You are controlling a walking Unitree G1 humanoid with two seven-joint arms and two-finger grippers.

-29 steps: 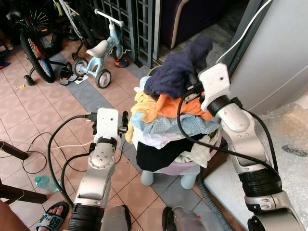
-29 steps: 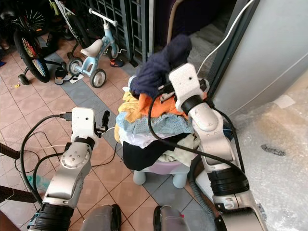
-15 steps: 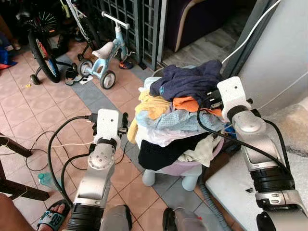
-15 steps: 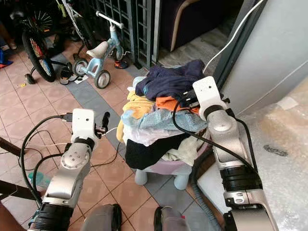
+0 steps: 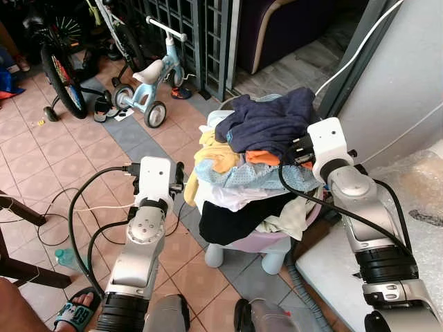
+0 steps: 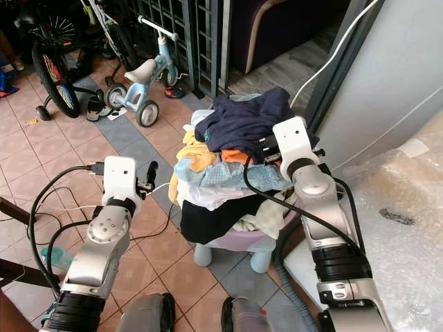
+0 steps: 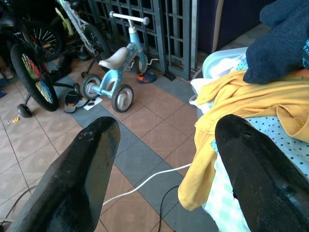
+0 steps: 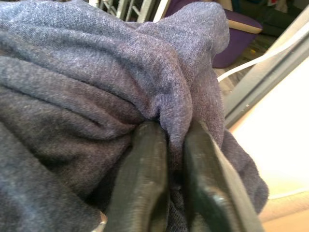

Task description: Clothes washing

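Observation:
A heap of clothes fills a lilac basket (image 5: 257,242) on the tiled floor in front of me. On top lies a dark navy garment (image 5: 266,124), over orange (image 5: 259,157), yellow (image 7: 241,101) and pale blue dotted (image 5: 235,176) pieces. My right gripper (image 8: 174,145) is shut on a fold of the navy garment at the heap's right side, its fingers (image 8: 145,183) buried in the cloth. My left gripper (image 7: 166,126) hangs open just left of the heap, beside the yellow cloth, with nothing in it.
A white appliance wall (image 5: 401,76) and bubble wrap (image 5: 415,180) stand close on the right. A child's balance bike (image 5: 149,83), a bicycle (image 5: 62,76) and a metal gate (image 5: 201,28) are behind. Cables (image 5: 90,207), a bottle (image 5: 62,259) and a person's sandalled foot (image 5: 73,311) lie left.
My right gripper has come down with the navy garment, which was raised high above the heap and now drapes over its top. The left arm has not moved.

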